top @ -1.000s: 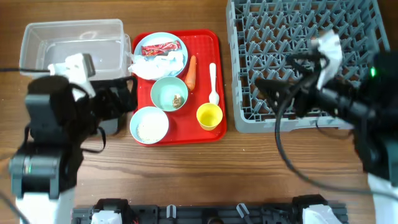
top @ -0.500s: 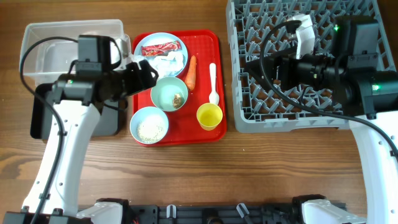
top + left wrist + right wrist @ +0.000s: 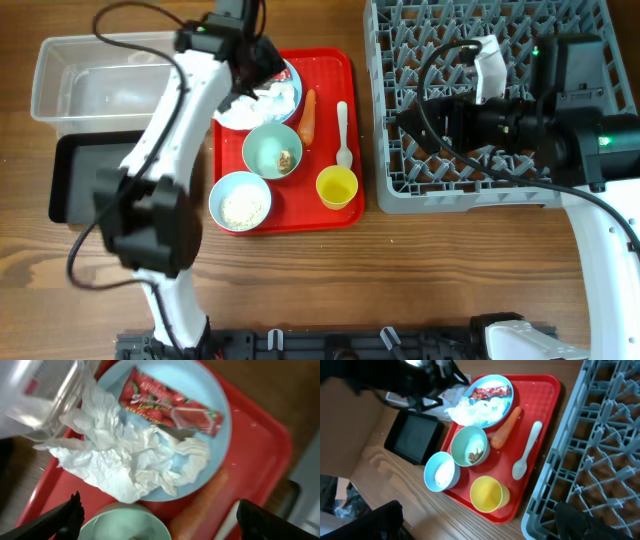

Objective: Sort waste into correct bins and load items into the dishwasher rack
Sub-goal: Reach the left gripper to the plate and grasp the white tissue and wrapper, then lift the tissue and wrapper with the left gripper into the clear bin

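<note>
My left gripper [image 3: 262,58] is open, hovering over the pale-blue plate [image 3: 202,380] at the back of the red tray. On the plate lie the red-and-white wrapper [image 3: 170,402] and the crumpled tissue [image 3: 130,460]. The carrot [image 3: 307,115] and the white spoon [image 3: 343,135] lie on the tray. The mint-green bowl [image 3: 268,148] holds a brown lump [image 3: 287,160]. The light-blue bowl [image 3: 241,200] holds rice. The yellow cup [image 3: 337,187] stands upright at the tray's front right. My right gripper [image 3: 403,117] is open and empty above the grey rack's [image 3: 480,190] left edge.
The clear tub [image 3: 110,80] stands at the back left with the black tub [image 3: 80,175] in front of it. The red tray [image 3: 340,70] lies between the tubs and the rack. Bare wooden table runs along the front.
My left arm has swung from above the black tub down and right to the plate on the tray. My right arm shifted left and down a second ago and has held since.
</note>
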